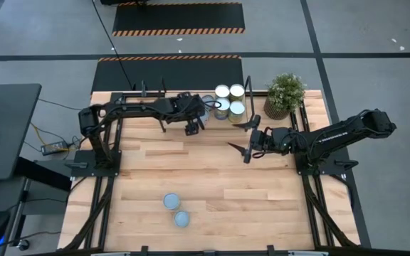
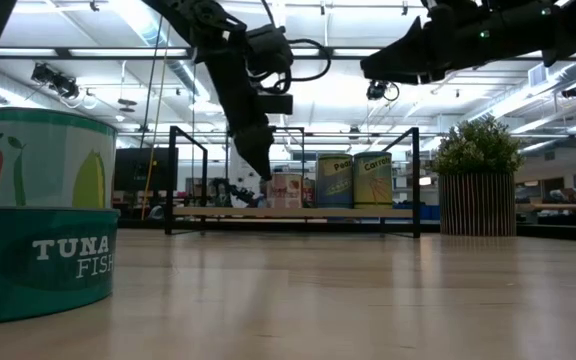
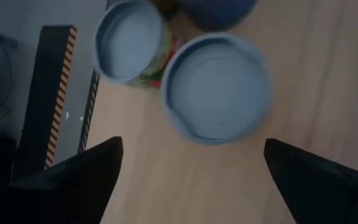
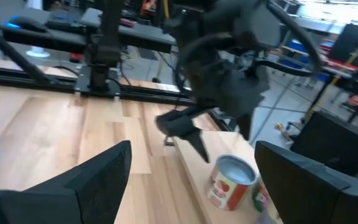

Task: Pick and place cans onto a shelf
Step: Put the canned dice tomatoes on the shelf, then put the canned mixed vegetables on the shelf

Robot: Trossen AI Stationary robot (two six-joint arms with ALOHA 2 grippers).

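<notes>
- Now the left gripper [image 1: 198, 122] hung at the shelf [image 1: 155, 94], jaws spread wide and empty, a red-labelled can [image 3: 216, 87] standing just beneath it.
- Right gripper [image 1: 248, 144] waited mid-table, fingers apart, holding nothing.
- Four more cans [image 1: 230, 99] stood clustered on the shelf's right end, beside the plant [image 1: 284, 94]; two cans [image 1: 175, 209] stood at the near edge.
- Every can stood upright, long axis vertical, lid up.
- Best, I'd judge, to lift the left gripper straight up clear of the lid, then fetch a near can, jaws square to its sides.
</notes>
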